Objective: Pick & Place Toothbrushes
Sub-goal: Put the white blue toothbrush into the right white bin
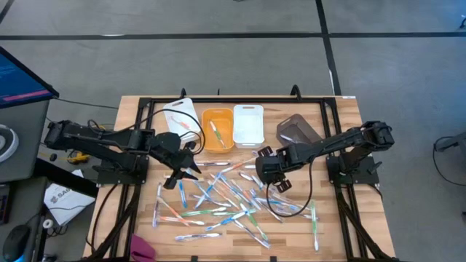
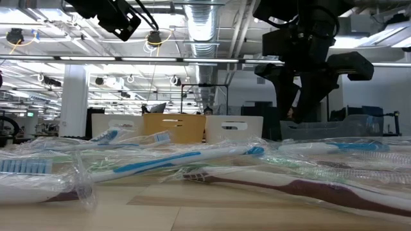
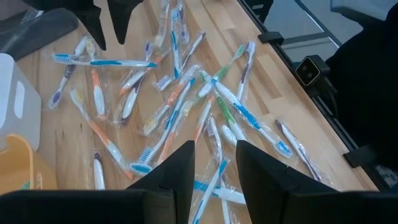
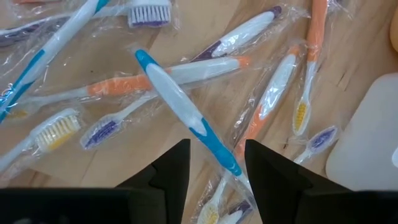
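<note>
Several wrapped toothbrushes [image 1: 226, 198] lie scattered flat on the wooden table, mostly blue-white, some orange, green or purple; they also show as toothbrushes [image 3: 180, 93] in the left wrist view. My left gripper [image 1: 188, 172] hangs open above the pile's left edge [image 3: 214, 165]. My right gripper [image 1: 262, 166] is open low over the pile's far right part. In its wrist view the gripper [image 4: 216, 165] has its fingers on either side of one end of a blue-and-white toothbrush [image 4: 180, 106] that lies on top of the others. One toothbrush [image 1: 215, 135] lies in the orange bin.
Along the far edge stand an orange bin [image 1: 206, 129], a white bin [image 1: 248, 135] and a grey see-through bin [image 1: 297, 129], with another white bin [image 1: 182, 115] to their left. Black frame rails [image 1: 342, 211] run along the table's sides. The two grippers are about two bin lengths apart.
</note>
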Robot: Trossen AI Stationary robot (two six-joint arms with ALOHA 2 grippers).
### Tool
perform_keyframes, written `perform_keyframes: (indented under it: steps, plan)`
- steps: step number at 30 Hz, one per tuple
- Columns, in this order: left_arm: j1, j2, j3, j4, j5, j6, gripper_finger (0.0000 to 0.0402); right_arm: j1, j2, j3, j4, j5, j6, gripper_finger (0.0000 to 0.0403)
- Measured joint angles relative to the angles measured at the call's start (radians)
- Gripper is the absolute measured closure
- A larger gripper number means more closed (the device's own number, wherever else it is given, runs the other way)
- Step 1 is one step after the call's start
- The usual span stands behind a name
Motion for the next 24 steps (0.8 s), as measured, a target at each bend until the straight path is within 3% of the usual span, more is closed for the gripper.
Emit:
perform_keyframes:
  steps: [18, 24]
  plan:
    - [0.000, 0.000, 0.000, 0.005, 0.000, 0.000, 0.0291, 0.015, 0.000, 0.000, 0.003, -0.001, -0.008, 0.0255]
    - [0.000, 0.000, 0.000, 0.006, 0.000, 0.015, 0.0291, 0.027, 0.059, 0.001, 0.020, -0.002, -0.021, 0.0259]
